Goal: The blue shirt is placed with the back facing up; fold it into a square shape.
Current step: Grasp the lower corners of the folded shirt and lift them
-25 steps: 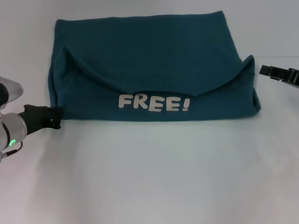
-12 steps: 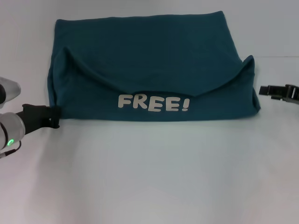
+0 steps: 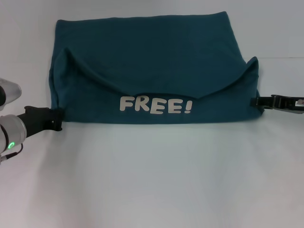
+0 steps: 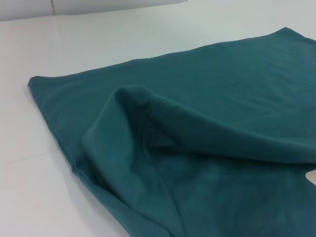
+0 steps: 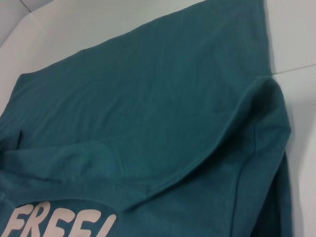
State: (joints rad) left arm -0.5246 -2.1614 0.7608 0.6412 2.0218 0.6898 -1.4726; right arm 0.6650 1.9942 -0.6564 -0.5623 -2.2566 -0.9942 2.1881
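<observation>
The blue shirt lies on the white table, partly folded. Its near strip is turned over, showing white "FREE!" lettering, and both side corners stand up in small peaks. My left gripper is low at the shirt's near left corner, touching its edge. The right gripper reaches in from the right and meets the shirt's right edge just below the raised corner. In the left wrist view the blue shirt shows a raised fold. The right wrist view shows the blue shirt with part of the lettering.
The white table stretches bare in front of the shirt and along both of its sides. A faint seam line in the surface runs to the right of the shirt.
The right gripper has come down, from clear of the shirt's right side until it touches the right edge. The left gripper has barely moved. The shirt lies as before.
</observation>
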